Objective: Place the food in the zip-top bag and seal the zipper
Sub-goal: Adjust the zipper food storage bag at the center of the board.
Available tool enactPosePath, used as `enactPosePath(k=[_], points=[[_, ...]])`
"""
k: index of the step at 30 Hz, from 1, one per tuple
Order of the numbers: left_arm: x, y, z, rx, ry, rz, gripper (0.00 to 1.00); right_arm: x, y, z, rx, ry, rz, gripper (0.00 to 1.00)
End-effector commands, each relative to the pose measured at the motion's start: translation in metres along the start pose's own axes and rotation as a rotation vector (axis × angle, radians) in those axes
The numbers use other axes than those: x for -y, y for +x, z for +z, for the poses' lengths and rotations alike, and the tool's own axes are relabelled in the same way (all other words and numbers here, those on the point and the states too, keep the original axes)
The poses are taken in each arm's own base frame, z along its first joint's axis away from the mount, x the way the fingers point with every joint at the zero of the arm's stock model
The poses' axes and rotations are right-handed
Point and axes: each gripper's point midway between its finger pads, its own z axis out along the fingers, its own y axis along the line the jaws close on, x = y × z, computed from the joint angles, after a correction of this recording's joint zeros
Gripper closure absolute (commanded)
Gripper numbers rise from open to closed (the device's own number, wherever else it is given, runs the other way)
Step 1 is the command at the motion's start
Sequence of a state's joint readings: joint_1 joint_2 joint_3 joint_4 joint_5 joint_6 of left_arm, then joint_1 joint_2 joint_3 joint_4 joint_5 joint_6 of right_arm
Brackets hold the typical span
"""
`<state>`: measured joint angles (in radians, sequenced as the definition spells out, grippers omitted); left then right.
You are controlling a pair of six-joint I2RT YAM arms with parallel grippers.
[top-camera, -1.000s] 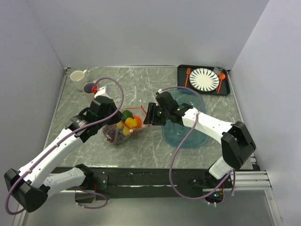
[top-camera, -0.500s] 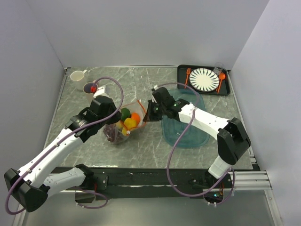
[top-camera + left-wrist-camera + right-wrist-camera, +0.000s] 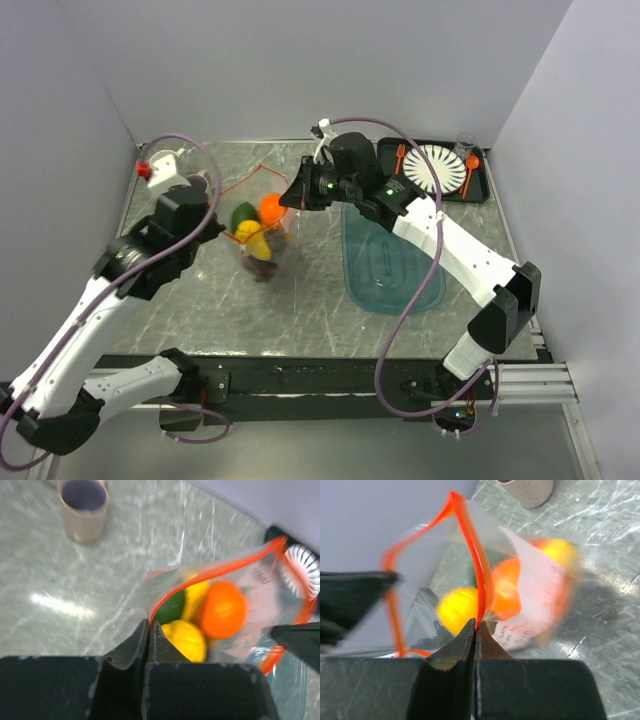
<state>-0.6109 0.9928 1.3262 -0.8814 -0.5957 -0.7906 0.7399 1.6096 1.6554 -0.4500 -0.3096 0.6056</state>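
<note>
Orange-red zipper (image 3: 472, 550), blurred overhead, shows pinched in right end effector (image 3: 474, 624).

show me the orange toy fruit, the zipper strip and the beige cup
orange toy fruit (image 3: 222, 610), left wrist view, middle of its rounded face
zipper strip (image 3: 476, 565), right wrist view, mid-length of the strip
beige cup (image 3: 82, 527), left wrist view, its outer wall
</note>
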Motion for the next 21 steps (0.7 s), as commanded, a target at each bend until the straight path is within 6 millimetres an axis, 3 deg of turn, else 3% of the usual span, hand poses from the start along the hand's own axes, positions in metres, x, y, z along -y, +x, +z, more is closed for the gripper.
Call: enactPosePath(k=[1,5,8,12,15,18,21], points=[[-0.013,-0.054,-0.021,0.164,-0.03,0.017,0.99,0.007,0.017,0.016,-0.073,0.01,0.016,0.97],[-0.002,-0.042,-0.004,0.114,-0.016,0.075,0.99,0.02,0.027,0.028,-0.09,0.035,0.035,0.95],[0.012,-0.013,0.017,0.037,0.047,0.104,0.99,0.052,0.051,0.041,-0.147,0.123,0.054,0.95],[0.021,0.043,0.049,-0.089,0.102,0.111,0.99,0.084,0.086,0.057,-0.224,0.176,0.086,0.95],[0.03,0.074,0.055,-0.179,0.169,0.108,0.99,0.106,0.106,0.061,-0.241,0.221,0.095,0.95],[0.041,0.081,0.051,-0.207,0.239,0.078,0.99,0.123,0.112,0.055,-0.224,0.278,0.099,0.95],[0.052,0.084,0.047,-0.219,0.312,0.064,0.96,0.127,0.114,0.05,-0.208,0.299,0.117,0.95]])
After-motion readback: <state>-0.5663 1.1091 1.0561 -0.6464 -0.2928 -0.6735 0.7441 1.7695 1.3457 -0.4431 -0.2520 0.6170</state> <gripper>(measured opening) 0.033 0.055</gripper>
